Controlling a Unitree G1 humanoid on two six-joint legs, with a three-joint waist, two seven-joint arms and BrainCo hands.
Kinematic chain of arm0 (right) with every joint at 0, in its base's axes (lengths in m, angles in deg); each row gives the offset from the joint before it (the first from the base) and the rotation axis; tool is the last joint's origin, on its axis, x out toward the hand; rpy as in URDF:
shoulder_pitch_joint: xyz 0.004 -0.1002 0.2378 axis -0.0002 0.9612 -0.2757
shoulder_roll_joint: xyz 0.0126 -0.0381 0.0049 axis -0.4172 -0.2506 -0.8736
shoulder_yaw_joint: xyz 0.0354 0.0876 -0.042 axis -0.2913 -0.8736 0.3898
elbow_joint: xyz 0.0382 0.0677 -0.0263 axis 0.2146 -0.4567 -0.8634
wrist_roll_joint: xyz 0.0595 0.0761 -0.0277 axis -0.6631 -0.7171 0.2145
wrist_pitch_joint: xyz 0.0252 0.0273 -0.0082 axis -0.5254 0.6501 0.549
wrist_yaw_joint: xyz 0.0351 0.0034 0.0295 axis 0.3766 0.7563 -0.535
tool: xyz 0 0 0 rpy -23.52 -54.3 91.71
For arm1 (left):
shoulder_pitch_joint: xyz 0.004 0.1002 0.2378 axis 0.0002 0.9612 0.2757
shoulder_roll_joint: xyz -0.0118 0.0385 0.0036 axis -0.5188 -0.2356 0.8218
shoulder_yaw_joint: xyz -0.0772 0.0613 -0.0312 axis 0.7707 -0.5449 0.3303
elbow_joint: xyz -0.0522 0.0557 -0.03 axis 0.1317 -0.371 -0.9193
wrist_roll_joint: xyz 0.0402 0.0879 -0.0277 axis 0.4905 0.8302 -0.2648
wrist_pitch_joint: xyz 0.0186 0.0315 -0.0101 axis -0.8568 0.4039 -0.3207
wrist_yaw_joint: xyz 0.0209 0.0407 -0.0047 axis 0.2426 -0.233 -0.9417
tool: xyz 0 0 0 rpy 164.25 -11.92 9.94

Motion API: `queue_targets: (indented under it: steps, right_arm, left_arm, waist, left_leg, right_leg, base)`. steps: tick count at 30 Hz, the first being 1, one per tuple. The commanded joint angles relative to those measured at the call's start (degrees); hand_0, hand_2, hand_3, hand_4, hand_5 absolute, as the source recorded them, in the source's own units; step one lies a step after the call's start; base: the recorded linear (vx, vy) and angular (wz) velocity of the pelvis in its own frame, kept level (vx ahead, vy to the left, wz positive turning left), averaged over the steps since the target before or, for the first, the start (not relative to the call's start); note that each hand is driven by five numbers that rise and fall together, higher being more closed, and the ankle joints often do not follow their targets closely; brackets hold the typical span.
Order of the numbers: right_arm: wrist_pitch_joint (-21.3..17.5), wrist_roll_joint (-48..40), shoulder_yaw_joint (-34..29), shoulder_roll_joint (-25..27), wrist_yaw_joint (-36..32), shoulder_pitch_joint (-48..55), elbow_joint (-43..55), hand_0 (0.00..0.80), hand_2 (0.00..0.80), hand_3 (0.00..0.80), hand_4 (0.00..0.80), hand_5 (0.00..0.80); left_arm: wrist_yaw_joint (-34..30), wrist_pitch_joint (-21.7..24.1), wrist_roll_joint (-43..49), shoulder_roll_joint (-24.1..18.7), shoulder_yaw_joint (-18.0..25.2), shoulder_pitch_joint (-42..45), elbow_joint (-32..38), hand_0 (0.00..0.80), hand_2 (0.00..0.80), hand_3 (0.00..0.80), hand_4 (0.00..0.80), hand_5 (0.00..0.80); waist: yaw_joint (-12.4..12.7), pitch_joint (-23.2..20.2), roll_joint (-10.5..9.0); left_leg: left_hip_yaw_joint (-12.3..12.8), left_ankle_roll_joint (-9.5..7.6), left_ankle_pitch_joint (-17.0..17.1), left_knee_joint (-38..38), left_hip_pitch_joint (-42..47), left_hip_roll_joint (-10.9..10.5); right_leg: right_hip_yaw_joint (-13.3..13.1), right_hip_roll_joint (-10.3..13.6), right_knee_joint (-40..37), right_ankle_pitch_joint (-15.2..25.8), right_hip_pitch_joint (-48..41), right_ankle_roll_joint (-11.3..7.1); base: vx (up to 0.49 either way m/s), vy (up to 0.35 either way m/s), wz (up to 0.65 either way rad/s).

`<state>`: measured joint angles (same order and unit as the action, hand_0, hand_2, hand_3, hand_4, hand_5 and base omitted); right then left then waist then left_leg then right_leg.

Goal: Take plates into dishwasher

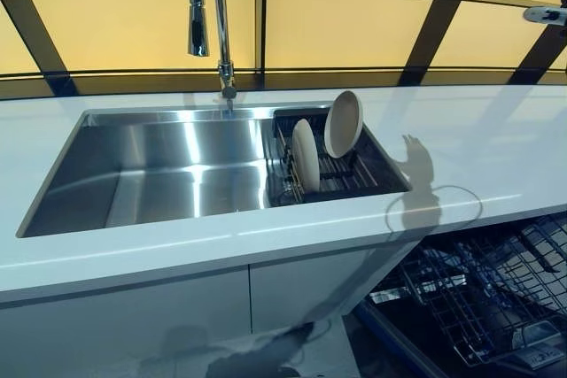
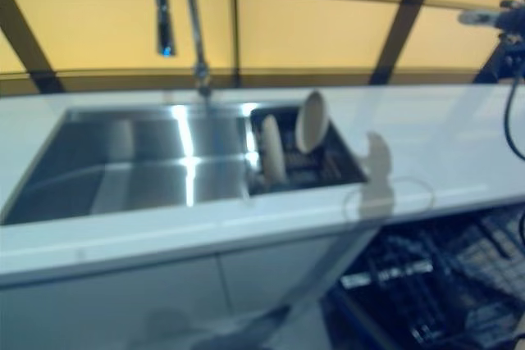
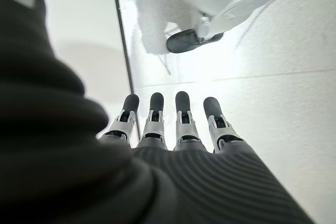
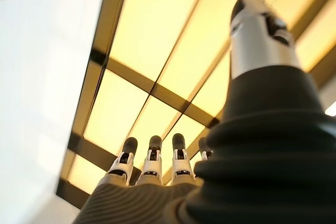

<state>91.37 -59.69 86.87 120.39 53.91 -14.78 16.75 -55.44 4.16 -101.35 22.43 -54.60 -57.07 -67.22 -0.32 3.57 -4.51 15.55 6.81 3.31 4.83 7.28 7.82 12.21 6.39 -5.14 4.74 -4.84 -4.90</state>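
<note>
Two cream plates stand on edge in a dark wire rack at the right end of the steel sink: a larger one at the back and a smaller one in front of it. The open dishwasher's lower rack shows below the counter at lower right. My right hand is raised at the far upper right, well away from the plates, fingers straight and empty. My left hand hangs low over the floor, fingers straight and empty, and shows only in its wrist view.
A tall chrome faucet rises behind the sink. The white counter runs around the sink and to the right. White cabinet doors sit below the sink, left of the dishwasher. A yellow panelled wall stands behind.
</note>
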Motion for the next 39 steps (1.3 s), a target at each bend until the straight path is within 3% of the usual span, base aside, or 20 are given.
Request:
queue_targets:
  steps: [1,6,14,39]
  right_arm:
    - [-1.26,10.77,8.79,-0.16,-4.18,-13.24,-5.35,0.000,0.000,0.000,0.000,0.000]
    - [0.31,13.66,15.70,-2.36,-4.70,-19.31,-8.16,0.000,0.000,0.000,0.000,0.000]
    - [3.76,10.36,17.88,-4.93,3.06,-20.26,-4.38,0.000,0.000,0.000,0.000,0.000]
    - [5.84,3.54,9.60,-7.38,6.36,-12.01,-1.93,0.000,0.000,0.000,0.000,0.000]
  left_arm:
    - [0.83,-1.54,1.37,-1.74,-2.84,-1.35,-1.60,0.000,0.000,0.000,0.000,0.000]
    - [1.24,-1.93,1.83,-2.76,-4.53,-1.50,-0.12,0.000,0.000,0.000,0.000,0.000]
    - [0.61,-1.79,-1.46,-3.80,-4.81,-1.79,3.22,0.000,0.000,0.000,0.000,0.000]
    - [-0.86,-2.71,-5.21,-3.63,-7.68,-1.32,9.15,0.000,0.000,0.000,0.000,0.000]
  waist:
    - [3.22,0.55,-3.29]
    - [4.90,3.10,-3.05]
    - [5.53,8.12,-1.90]
    - [4.86,12.07,1.93]
  left_leg:
    - [-4.38,-1.04,0.07,0.17,-1.74,-1.91]
    - [-5.13,-0.93,1.02,0.17,-5.12,-1.94]
    - [-6.05,-0.40,2.91,0.17,-10.73,-1.61]
    - [-5.35,0.10,3.31,0.17,-12.34,-2.12]
  right_leg:
    - [2.37,0.69,0.14,-0.01,-1.37,-2.19]
    - [3.08,0.68,0.14,0.73,1.36,-2.55]
    - [3.11,0.32,0.14,1.81,6.36,-2.55]
    - [3.54,1.08,0.14,2.08,8.57,-2.61]
  base:
    - [0.060,-0.046,0.06]
    - [-0.052,-0.050,0.13]
    - [-0.144,-0.028,0.09]
    - [-0.018,0.005,0.00]
